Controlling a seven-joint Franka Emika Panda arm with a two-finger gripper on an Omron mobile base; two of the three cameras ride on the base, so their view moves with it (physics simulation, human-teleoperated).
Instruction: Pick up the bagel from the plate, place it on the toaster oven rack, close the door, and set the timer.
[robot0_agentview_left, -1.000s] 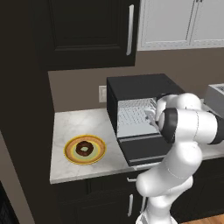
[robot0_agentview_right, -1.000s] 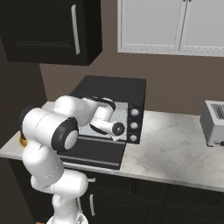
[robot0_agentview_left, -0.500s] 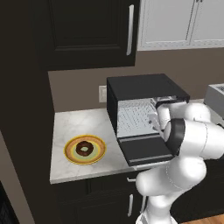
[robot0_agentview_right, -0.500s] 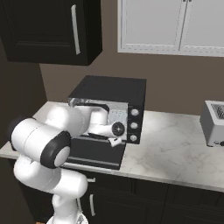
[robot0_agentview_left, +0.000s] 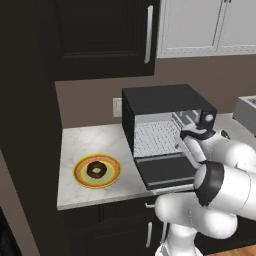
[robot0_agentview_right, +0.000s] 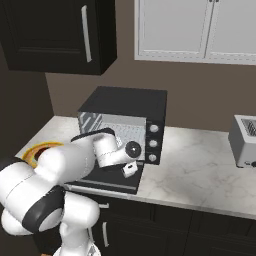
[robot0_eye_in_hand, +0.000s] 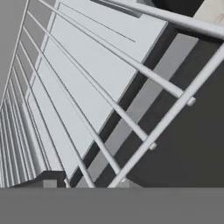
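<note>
The bagel (robot0_agentview_left: 95, 170), a dark brown ring, lies in the middle of the yellow-rimmed plate (robot0_agentview_left: 113, 176) on the counter left of the toaster oven. The door (robot0_agentview_left: 165, 172) hangs open and flat in front of the cavity. My arm reaches over it into the right side of the cavity, and my gripper (robot0_agentview_left: 180, 141) sits at the toaster oven rack (robot0_agentview_left: 152, 137). In the hand view the rack's (robot0_eye_in_hand: 78, 78) wires and front bar run right up to my gripper (robot0_eye_in_hand: 85, 181), which is shut. I cannot tell whether it pinches a wire.
The oven's knobs (robot0_agentview_right: 152, 142) line its right front. A silver toaster (robot0_agentview_right: 245, 140) stands far right on the marble counter (robot0_agentview_right: 200, 170). Dark cabinets hang above the oven, white ones to the right. The plate's edge (robot0_agentview_right: 37, 148) shows behind my arm.
My elbow has swung lower and to the right while the hand stays at the rack inside the oven. Bagel, plate and door have not moved.
</note>
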